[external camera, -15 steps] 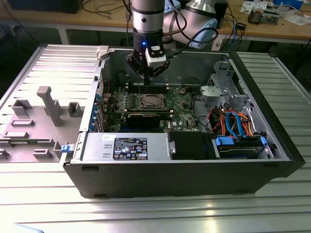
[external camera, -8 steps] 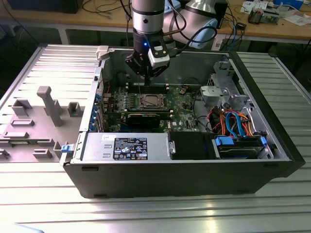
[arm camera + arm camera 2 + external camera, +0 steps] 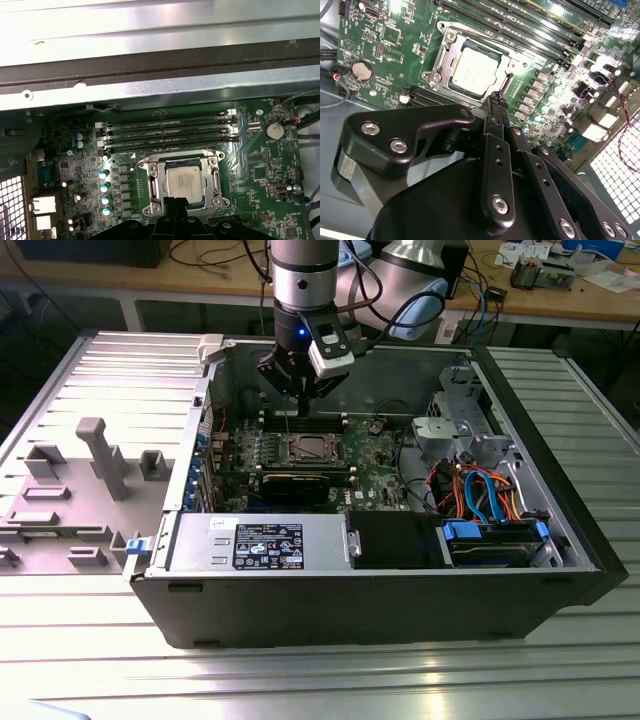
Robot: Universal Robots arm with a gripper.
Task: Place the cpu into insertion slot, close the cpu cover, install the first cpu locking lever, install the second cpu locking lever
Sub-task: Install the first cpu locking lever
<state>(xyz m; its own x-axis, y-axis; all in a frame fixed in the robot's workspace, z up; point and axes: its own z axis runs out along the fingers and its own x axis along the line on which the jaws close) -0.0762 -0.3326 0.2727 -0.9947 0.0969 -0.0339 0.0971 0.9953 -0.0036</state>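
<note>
The cpu [image 3: 475,72] [image 3: 186,182] lies flat in the insertion slot [image 3: 306,450] on the green motherboard, silvery top up. The cpu cover [image 3: 442,56] [image 3: 156,184] lies down around it as a metal frame. A thin wire lever [image 3: 144,160] curves along one edge of the socket. My gripper [image 3: 496,100] [image 3: 170,202] [image 3: 300,410] hangs just above the socket's edge. Its narrow fingers are pressed together and shut, with nothing between them. In both wrist views its tip reaches the frame's rim beside the chip; whether it touches I cannot tell.
Long black memory slots [image 3: 165,132] run beside the socket, and a coin battery [image 3: 274,131] sits nearby. The open case holds a power supply [image 3: 265,540], a blue drive bay [image 3: 495,540] and coloured cables [image 3: 480,485]. A grey fixture [image 3: 100,455] stands at the exterior view's left.
</note>
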